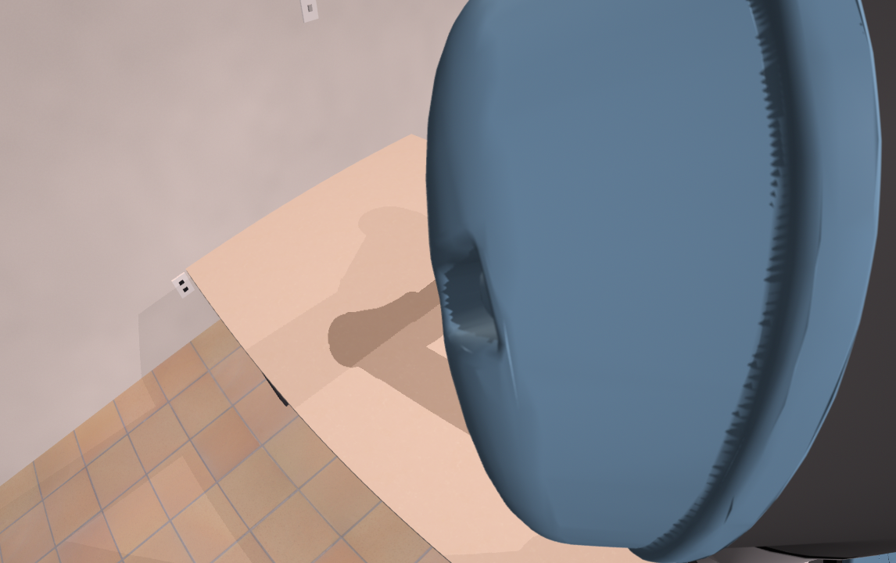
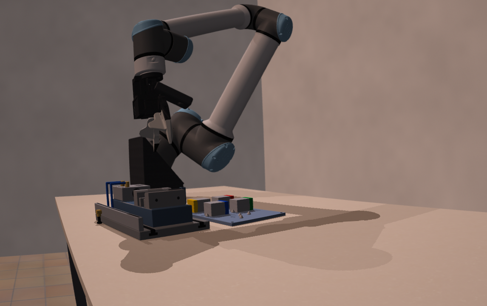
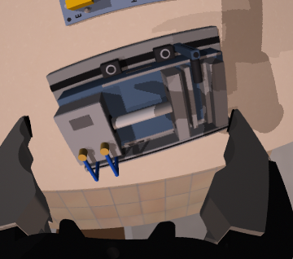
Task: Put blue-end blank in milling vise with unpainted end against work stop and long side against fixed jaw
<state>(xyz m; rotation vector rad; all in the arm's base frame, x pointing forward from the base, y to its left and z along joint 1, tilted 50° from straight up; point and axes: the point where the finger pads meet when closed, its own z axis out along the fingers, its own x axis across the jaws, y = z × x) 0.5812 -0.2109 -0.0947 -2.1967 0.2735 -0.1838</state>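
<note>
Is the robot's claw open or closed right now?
Open. In the wrist view the gripper has its two dark fingers spread far apart at the picture's edges, with nothing between them, high above the vise.

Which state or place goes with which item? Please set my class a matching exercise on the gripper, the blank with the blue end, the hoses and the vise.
Column 1
1 gripper
2 blank with the blue end
3 hoses
4 vise

Column 2
A blue, plugged into one end block
B open, holding nothing, up in the air
C lying on the plate
D near the table edge, beside the plate

Pairs: 1-B, 2-C, 3-A, 4-D
</note>
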